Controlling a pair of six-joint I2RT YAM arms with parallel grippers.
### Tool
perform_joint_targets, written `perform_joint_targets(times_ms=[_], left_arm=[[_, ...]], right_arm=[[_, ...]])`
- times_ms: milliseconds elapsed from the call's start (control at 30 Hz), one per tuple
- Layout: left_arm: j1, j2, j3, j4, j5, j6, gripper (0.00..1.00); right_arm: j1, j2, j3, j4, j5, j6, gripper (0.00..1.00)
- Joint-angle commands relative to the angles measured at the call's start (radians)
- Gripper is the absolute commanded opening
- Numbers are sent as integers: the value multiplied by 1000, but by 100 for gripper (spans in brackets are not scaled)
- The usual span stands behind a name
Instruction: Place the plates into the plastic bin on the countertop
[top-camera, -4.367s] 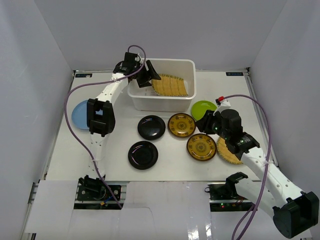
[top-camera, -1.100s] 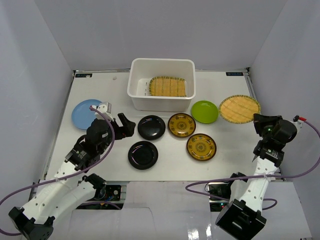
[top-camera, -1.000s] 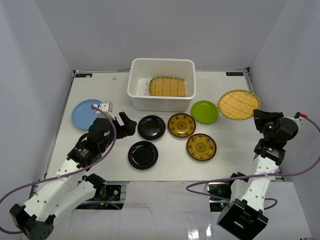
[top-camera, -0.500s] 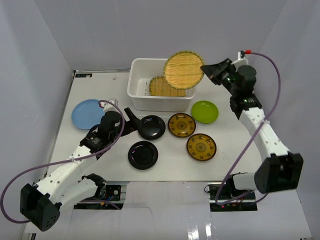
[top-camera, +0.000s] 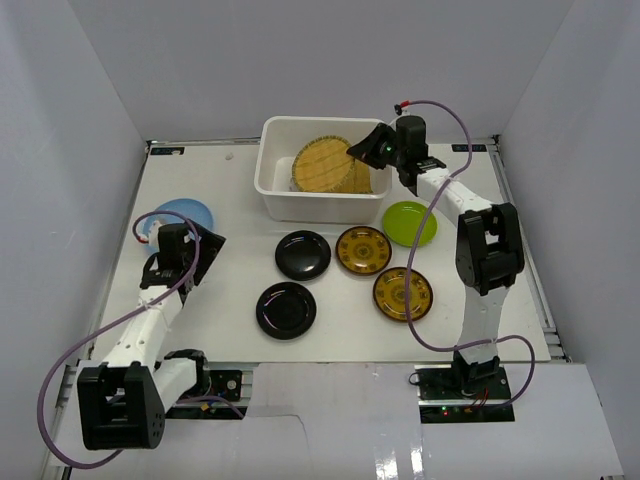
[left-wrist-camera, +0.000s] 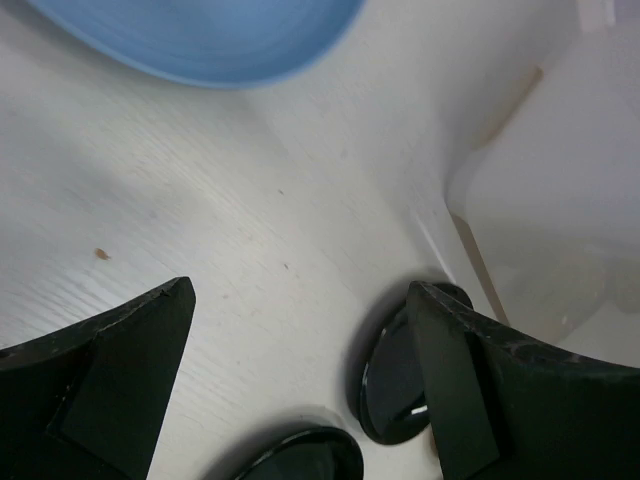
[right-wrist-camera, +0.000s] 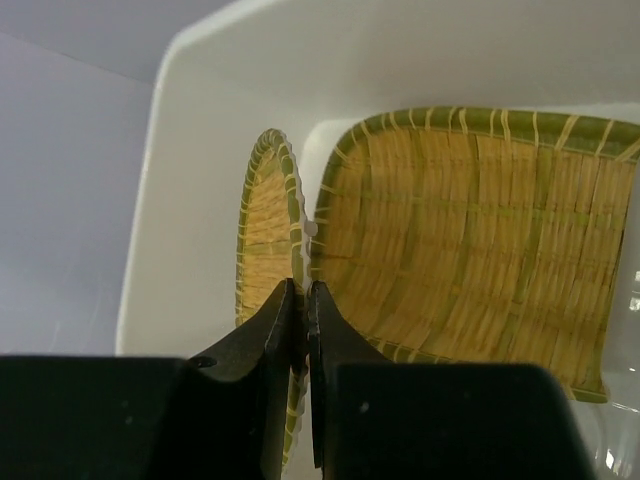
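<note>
the right gripper (right-wrist-camera: 303, 292) pinched a woven plate (top-camera: 322, 163) by its rim. half a second before, the plate hung above the plastic bin (top-camera: 272, 186) — now it stood tilted inside, over the other woven plate (right-wrist-camera: 470, 260). the left gripper (left-wrist-camera: 300, 340), jaws spread, had swung back from the black plate (top-camera: 303, 254) to beside the blue plate (top-camera: 192, 211).

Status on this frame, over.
Left gripper open, empty, near light blue plate. Right gripper shut on woven plate, edge-up inside plastic bin. Nothing blocking.
</note>
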Motion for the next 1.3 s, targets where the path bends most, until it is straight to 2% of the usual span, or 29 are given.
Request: perform_joint_targets(times_ms=[0,133,200,300,333,400,433,533,633,767,867,900,967,1000,1033,1067,1167,1200,1267], left_arm=[[87,32,-17,34,-13,-57,98],[251,81,-31,54,23,-62,98],[293,116,-35,89,36,-62,98],[344,166,-28,141,49,-67,98],[351,204,-23,152,43,-65,98],[362,239,-2,169,42,-67,98],[373,271,4,177,46,-67,97],[391,333,41,188,37,-77,94],[394,428,78,183,22,-77,85],[394,476,112,191,-7,-73,81],[396,518,136,194,-12,-59,72],[397,532,145,188,-12,-56,69],[397,551,170,185,-14,-42,62],[397,561,173,185,-14,-42,51],[396,566,179,191,-15,-31,44],[396,577,182,192,-14,-25,30],[397,594,204,192,-4,4,7],[399,600,207,192,-1,10,0],[397,597,213,197,11,27,0]], right_arm=[[14,26,88,21,-44,-26,8],[36,59,70,-14,7,-91,8],[43,54,47,-17,34,-115,8],[48,33,4,7,50,-138,22],[49,30,-3,15,50,-147,35],[54,22,2,-2,54,-172,53],[54,17,14,-29,57,-201,67],[54,-12,22,-50,71,-244,80],[56,-56,31,-69,65,-289,88],[48,-137,28,-102,60,-358,97],[22,-226,-50,-97,59,-378,95],[11,-251,-80,-96,63,-378,89],[-39,-317,-183,-94,89,-373,84],[-62,-335,-222,-97,114,-367,77],[-123,-354,-260,-97,126,-355,72],[-159,-383,-341,-94,134,-335,66],[-280,-420,-474,-94,175,-321,63],[-305,-425,-501,-90,166,-316,63],[-391,-425,-556,-70,122,-307,65]])
